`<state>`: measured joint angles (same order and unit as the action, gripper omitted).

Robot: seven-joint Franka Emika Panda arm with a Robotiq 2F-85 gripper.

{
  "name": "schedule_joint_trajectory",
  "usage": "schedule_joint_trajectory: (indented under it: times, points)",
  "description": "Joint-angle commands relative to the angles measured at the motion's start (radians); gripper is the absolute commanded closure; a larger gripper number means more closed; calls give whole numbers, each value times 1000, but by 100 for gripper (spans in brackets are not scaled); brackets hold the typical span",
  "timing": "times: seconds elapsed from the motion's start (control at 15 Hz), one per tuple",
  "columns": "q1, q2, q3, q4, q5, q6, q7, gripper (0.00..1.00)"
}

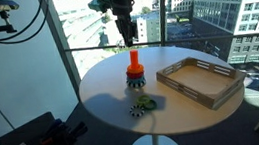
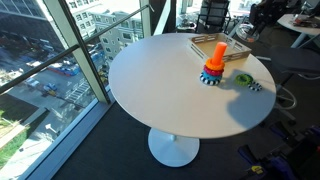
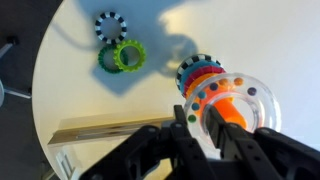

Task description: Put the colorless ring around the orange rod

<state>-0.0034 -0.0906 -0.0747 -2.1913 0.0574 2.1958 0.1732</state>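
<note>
In the wrist view my gripper (image 3: pixel 197 112) is shut on the rim of the colorless ring (image 3: pixel 262 100), a clear flat ring with coloured dots. The orange rod (image 3: pixel 233 112) shows through the ring's hole, but the ring hangs higher than the rod and off to its side. Darker coloured rings (image 3: pixel 198 72) are stacked around the rod's foot. In an exterior view the gripper (image 1: pixel 127 32) only seems to hang just above the upright orange rod (image 1: pixel 133 60). The rod also shows in an exterior view (image 2: pixel 217 55). The held ring is hard to make out in one exterior view but shows in the other.
A green ring (image 3: pixel 127 55) and a dark toothed ring (image 3: pixel 108 24) lie together on the round white table (image 1: pixel 101 86), near its front edge (image 1: pixel 142 106). A wooden tray (image 1: pixel 201 81) stands beside the rod. Tall windows run along the table's far side.
</note>
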Motion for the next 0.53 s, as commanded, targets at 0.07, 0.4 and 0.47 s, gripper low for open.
schedule_joint_trajectory:
  times: [0.07, 0.4, 0.47]
  points:
    - [-15, 5, 15, 11, 18, -4, -2, 92]
    - [-15, 8, 16, 9, 20, -4, -2, 73]
    - [-15, 8, 16, 9, 20, -4, -2, 73]
